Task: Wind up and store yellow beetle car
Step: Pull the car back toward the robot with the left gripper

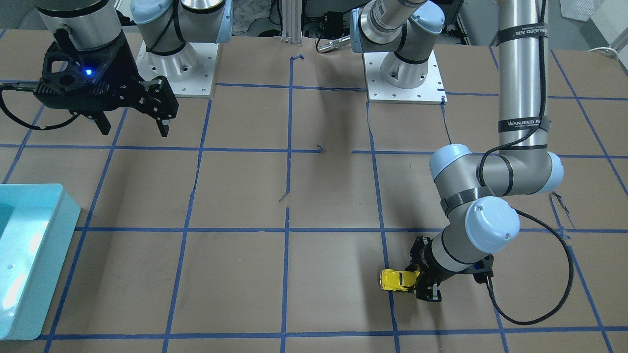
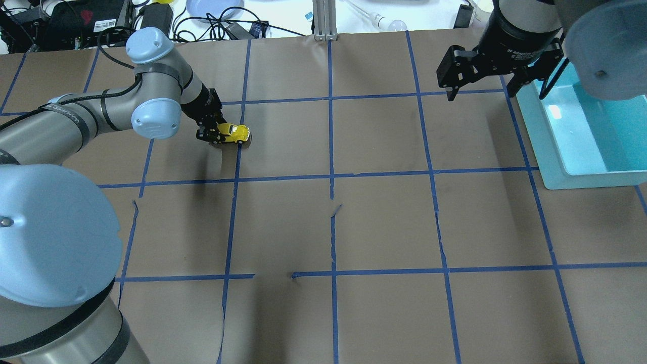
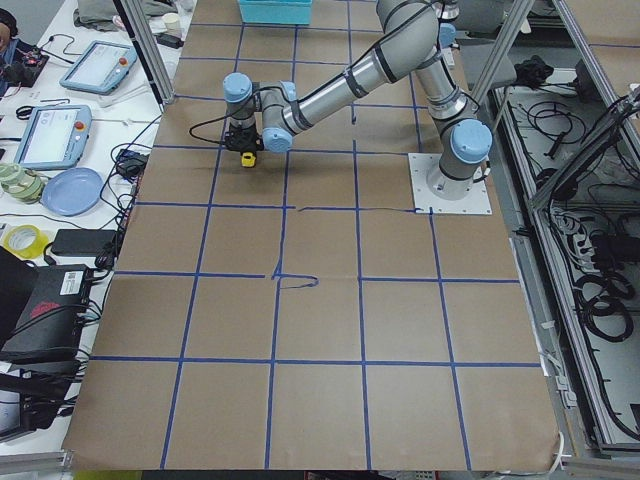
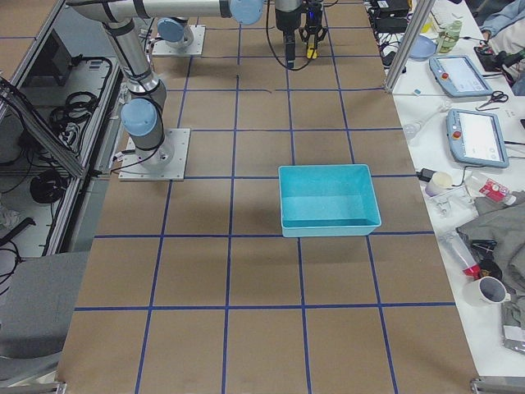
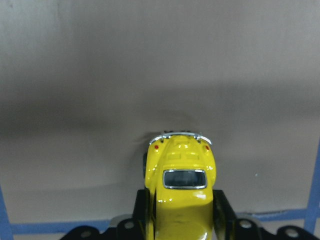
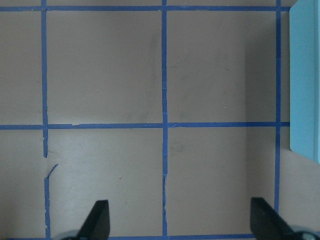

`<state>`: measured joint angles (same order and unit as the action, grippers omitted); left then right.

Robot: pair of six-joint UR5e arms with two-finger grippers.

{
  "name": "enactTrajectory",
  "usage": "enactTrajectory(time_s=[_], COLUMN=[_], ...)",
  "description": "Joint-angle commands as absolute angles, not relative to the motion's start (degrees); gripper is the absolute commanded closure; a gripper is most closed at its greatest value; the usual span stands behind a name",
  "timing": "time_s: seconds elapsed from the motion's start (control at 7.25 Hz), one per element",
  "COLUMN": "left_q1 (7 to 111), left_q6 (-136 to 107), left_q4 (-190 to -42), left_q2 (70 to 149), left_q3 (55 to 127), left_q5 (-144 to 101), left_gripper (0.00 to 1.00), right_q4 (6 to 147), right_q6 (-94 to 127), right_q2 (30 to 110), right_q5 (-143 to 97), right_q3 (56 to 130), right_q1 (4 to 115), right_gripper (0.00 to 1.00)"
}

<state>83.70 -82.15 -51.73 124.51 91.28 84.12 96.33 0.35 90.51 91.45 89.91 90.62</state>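
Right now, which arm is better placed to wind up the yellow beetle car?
The left. The left gripper is shut on the yellow beetle car, so it could probably start winding at once. The right gripper hangs open beside the teal bin, far from the car.

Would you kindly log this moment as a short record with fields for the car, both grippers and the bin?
car: yellow beetle car, gripped, on the robot's left side
left gripper: jaws shut on the car's sides
right gripper: jaws open, empty, hovering beside the bin
bin: teal bin, empty, on the robot's right side
stage: car not yet stored
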Motion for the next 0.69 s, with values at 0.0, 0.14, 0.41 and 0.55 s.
enactTrajectory(time_s=[0.0, 0.14, 0.41, 0.55], left_q1=[82.19, 81.05, 78.94, 77.71], left_q6=[-80.60, -80.60, -78.94, -78.58], left_q4=[-51.68, -51.59, -51.50, -51.42], left_q2=[124.45, 124.45, 124.45, 124.45], left_q3=[91.23, 91.14, 91.14, 91.14], left_q5=[85.08, 84.99, 85.16, 85.69], left_gripper=[1.00, 1.00, 1.00, 1.00], right_q4=[96.33, 96.33, 96.33, 96.33], right_q6=[0.35, 0.35, 0.44, 0.44], right_q2=[90.53, 90.53, 90.44, 90.53], right_q5=[91.41, 91.41, 91.49, 91.49], right_q3=[89.91, 89.91, 89.91, 89.91], right_q1=[90.62, 90.62, 90.62, 90.62], right_gripper=[0.00, 0.00, 0.00, 0.00])
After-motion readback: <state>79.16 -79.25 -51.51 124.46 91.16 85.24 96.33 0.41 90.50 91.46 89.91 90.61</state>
